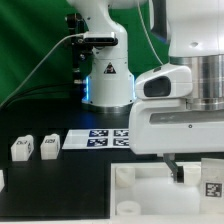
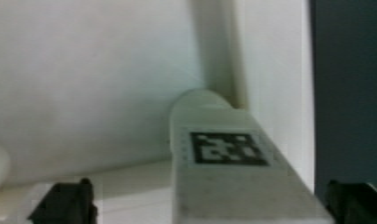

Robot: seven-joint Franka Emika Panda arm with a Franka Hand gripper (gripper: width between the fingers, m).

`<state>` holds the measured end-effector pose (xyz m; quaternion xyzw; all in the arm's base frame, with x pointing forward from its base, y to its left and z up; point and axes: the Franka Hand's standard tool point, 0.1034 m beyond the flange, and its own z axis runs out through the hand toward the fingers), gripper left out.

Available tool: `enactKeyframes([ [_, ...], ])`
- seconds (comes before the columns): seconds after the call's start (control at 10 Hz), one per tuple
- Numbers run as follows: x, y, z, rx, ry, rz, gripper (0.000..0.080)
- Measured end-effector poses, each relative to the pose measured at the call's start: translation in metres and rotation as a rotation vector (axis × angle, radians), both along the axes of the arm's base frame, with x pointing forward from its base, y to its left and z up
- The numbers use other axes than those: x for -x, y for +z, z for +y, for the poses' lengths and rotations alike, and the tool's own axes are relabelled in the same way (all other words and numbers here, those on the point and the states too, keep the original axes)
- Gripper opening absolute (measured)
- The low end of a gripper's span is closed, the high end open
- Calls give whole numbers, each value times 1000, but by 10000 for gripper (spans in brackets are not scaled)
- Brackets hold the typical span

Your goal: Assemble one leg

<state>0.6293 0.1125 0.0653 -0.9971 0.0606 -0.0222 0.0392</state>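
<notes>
Black matte tabletop under a green backdrop, with the arm's white base and its blue glow far behind the claw (image 1: 193, 172). From the exterior view: white wrist housing filling the near side, 1 dark finger (image 1: 178, 170) hanging below it, the other not to be made out. Just beside that finger, on the side away from the base, sits the leg (image 1: 212, 187), a small white plastic block with a square black-and-white tag facing the camera. Directly under and around the claw lies the square piece (image 1: 140, 195), smooth white plastic, tray-like, with raised corner knobs; probably set flat and near so that the leg can be brought to a corner hole. Well apart from the claw, toward the exterior view's left, stand 2 spare legs (image 1: 35, 147), side by side and apart from each other, likely parked clear of the work. Between those and the base lies the marker board (image 1: 100, 138), thin, flat, printed with dark tags. From the wrist view: both black fingertips (image 2: 64, 203) spread wide at the 2 sides, holding nothing, with the leg between them, rounded at its far end, tag sharp on its smooth upper face. Clear gap only on the left of the leg, so nothing pinched yet; looks like lining up for a grasp across the narrow sides. Behind the leg, pale, slightly glossy plastic with a straight raised edge, and beyond that edge a strip of black table.
</notes>
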Motion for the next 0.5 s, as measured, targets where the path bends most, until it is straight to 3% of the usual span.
enactKeyframes([
  [0.1,0,0,0,-3,-44,3,649],
  [0.4,0,0,1,-15,-192,16,289],
  [0.5,0,0,1,-19,-263,21,289],
])
